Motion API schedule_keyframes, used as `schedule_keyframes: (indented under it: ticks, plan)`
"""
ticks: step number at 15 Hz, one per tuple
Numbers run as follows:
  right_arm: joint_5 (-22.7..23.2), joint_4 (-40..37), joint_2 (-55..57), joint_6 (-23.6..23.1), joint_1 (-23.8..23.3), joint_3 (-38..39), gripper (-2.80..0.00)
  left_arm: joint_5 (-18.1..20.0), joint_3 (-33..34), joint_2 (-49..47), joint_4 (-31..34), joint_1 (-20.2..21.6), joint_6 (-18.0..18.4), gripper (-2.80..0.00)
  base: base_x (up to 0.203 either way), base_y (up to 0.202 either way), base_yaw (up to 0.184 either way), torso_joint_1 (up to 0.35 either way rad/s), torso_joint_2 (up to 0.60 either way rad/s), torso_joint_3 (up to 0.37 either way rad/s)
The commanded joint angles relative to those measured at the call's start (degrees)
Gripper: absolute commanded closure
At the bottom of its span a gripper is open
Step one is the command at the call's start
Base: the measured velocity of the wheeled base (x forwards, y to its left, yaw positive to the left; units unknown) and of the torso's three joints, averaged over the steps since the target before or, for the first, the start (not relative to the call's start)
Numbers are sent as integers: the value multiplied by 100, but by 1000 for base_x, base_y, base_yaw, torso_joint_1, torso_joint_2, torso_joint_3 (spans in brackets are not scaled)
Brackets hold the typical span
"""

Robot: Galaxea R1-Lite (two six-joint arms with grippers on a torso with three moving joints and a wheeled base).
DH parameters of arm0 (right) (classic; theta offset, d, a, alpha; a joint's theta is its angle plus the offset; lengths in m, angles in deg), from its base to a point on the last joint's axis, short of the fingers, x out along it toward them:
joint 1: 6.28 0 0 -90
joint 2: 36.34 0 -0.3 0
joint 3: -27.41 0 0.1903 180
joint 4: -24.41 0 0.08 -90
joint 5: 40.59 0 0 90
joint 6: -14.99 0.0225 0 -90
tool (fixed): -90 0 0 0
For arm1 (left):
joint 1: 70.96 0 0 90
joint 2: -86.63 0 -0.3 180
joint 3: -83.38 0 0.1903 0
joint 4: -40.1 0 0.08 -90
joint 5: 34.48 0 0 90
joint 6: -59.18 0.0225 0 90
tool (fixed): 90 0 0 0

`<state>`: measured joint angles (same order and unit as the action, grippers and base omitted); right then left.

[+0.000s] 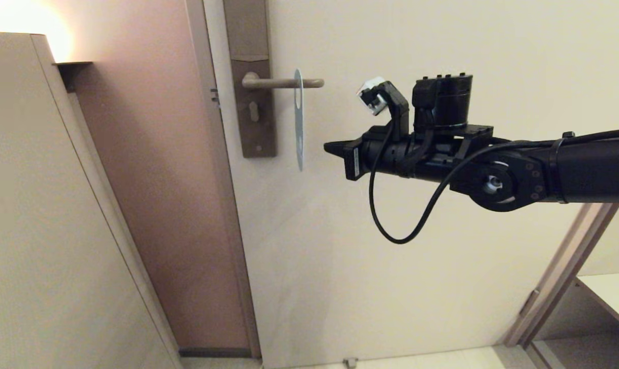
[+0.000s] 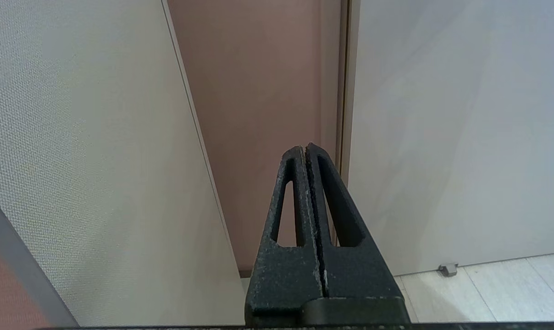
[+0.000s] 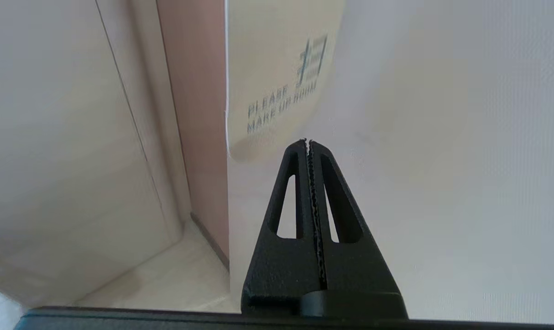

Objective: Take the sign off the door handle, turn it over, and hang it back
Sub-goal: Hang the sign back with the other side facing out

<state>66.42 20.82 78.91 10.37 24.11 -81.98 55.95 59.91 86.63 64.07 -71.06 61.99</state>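
The sign point(image 1: 298, 120) hangs edge-on from the door handle point(image 1: 284, 82), a horizontal lever on a brown backplate point(image 1: 253, 102). In the right wrist view the sign point(image 3: 277, 73) shows its white face with teal "PLEASE MAKE UP ROOM". My right gripper point(image 1: 332, 148) is shut and empty, pointing left, a short way to the right of the sign's lower end; its fingertips point(image 3: 307, 143) sit just below the card's rounded end in that view. My left gripper point(image 2: 305, 147) is shut and empty, low down and out of the head view, facing the pink wall strip beside the door's edge.
The beige door point(image 1: 417, 230) fills the middle. A brown door frame point(image 1: 212, 205) and a beige wall panel point(image 1: 48, 230) stand to the left. A doorstop point(image 1: 349, 363) sits on the floor. A white shelf point(image 1: 606, 297) is at the lower right.
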Motion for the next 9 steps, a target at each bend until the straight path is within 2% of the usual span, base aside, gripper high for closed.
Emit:
schedule_keyframes:
  ticks: [1, 6, 9]
  plan:
    - [13, 89, 74, -4, 19, -2, 0, 0, 1, -9, 1, 1, 0, 0, 0, 0, 0, 0, 0, 0]
    - [-101, 282, 185, -13, 74, -28, 0, 0, 1, -9, 1, 1, 0, 0, 0, 0, 0, 0, 0, 0]
    - [-118, 713, 343, -16, 187, -28, 0, 0, 1, -9, 1, 1, 0, 0, 0, 0, 0, 0, 0, 0]
